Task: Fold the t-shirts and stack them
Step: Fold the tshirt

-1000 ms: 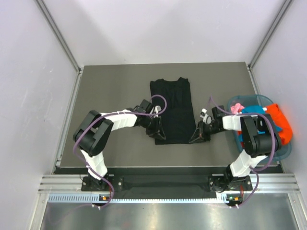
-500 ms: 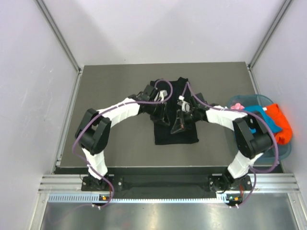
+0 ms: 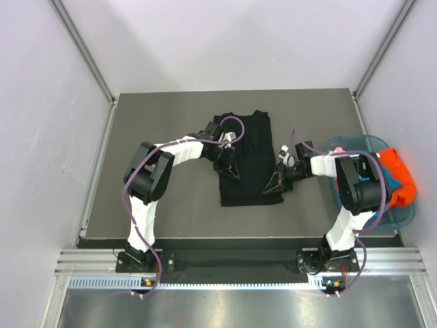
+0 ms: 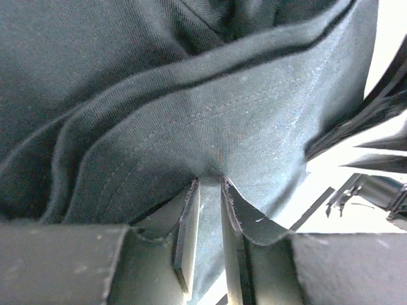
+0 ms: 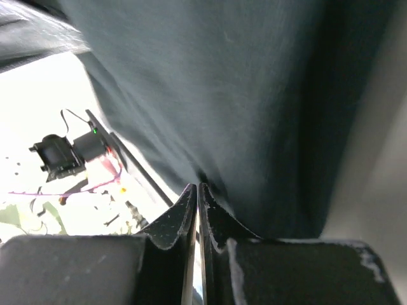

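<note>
Two grippers were over the black t-shirt, which lay partly folded near the middle of the dark surface. The left gripper was slightly open over the shirt's left side, and the right gripper was shut and empty over cloth at its right edge. Orange and pink t-shirts sat in the basket at the far right.
</note>
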Action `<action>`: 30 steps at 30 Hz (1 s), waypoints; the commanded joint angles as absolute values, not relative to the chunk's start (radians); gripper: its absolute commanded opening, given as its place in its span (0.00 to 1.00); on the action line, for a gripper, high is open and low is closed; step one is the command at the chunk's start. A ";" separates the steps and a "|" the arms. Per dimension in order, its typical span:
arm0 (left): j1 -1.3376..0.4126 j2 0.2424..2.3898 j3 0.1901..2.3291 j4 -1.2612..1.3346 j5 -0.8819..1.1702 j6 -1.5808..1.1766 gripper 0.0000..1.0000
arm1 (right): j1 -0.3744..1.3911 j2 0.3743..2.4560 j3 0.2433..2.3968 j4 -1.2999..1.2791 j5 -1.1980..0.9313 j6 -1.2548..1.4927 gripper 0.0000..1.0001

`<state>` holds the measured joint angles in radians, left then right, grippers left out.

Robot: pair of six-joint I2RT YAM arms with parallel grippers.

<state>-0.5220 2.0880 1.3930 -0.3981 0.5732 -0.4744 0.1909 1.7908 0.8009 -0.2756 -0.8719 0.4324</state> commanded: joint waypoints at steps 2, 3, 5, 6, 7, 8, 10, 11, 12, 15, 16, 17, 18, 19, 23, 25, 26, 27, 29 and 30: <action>-0.499 2.037 1.417 -0.456 0.417 -0.365 0.28 | 0.189 1.712 0.934 -0.336 -0.884 0.376 0.05; -0.494 2.028 1.431 -0.460 0.419 -0.364 0.28 | 0.192 1.726 0.957 -0.321 -0.890 0.394 0.05; -0.482 2.029 1.457 -0.471 0.468 -0.382 0.28 | 0.201 1.785 1.014 -0.249 -0.913 0.458 0.06; -0.473 2.034 1.459 -0.456 0.477 -0.406 0.28 | 0.207 1.810 1.053 -0.224 -0.932 0.480 0.06; -0.468 2.043 1.459 -0.446 0.483 -0.419 0.28 | 0.224 1.837 1.071 -0.192 -0.945 0.530 0.06; -0.466 2.049 1.459 -0.436 0.486 -0.435 0.28 | 0.235 1.891 1.090 -0.126 -0.951 0.557 0.05; -0.460 2.083 1.459 -0.414 0.482 -0.454 0.28 | 0.259 1.951 1.153 -0.068 -0.963 0.618 0.05; -0.451 2.095 1.457 -0.408 0.482 -0.468 0.28 | 0.264 2.012 1.178 -0.023 -0.969 0.633 0.05; -0.446 2.108 1.456 -0.397 0.473 -0.472 0.28 | 0.265 2.038 1.215 -0.008 -0.980 0.647 0.05; -0.425 2.176 1.457 -0.405 0.437 -0.469 0.28 | 0.249 2.130 1.267 0.040 -0.977 0.675 0.04; -0.420 2.186 1.460 -0.420 0.431 -0.466 0.28 | 0.226 2.150 1.278 0.034 -0.977 0.670 0.04; -0.419 2.190 1.462 -0.426 0.425 -0.459 0.27 | 0.209 2.170 1.281 0.028 -0.977 0.664 0.04; -0.417 2.192 1.462 -0.431 0.417 -0.442 0.27 | 0.195 2.171 1.272 0.009 -0.968 0.657 0.04; -0.417 2.191 1.462 -0.443 0.401 -0.434 0.27 | 0.160 2.168 1.269 -0.017 -0.962 0.617 0.04; -0.416 2.171 1.465 -0.472 0.385 -0.405 0.27 | 0.091 2.125 1.278 -0.184 -0.927 0.488 0.04; -0.416 2.131 1.466 -0.483 0.387 -0.416 0.28 | 0.083 2.100 1.284 -0.219 -0.927 0.453 0.04; -0.419 2.114 1.468 -0.477 0.418 -0.435 0.27 | 0.086 2.073 1.285 -0.238 -0.928 0.449 0.05; -0.425 2.077 1.471 -0.473 0.434 -0.445 0.28 | 0.089 2.060 1.285 -0.238 -0.933 0.451 0.05; -0.448 2.048 1.492 -0.469 0.451 -0.468 0.29 | 0.097 2.030 1.279 -0.198 -0.942 0.488 0.06; -0.452 2.036 1.499 -0.460 0.465 -0.480 0.29 | 0.098 2.022 1.264 -0.174 -0.952 0.529 0.06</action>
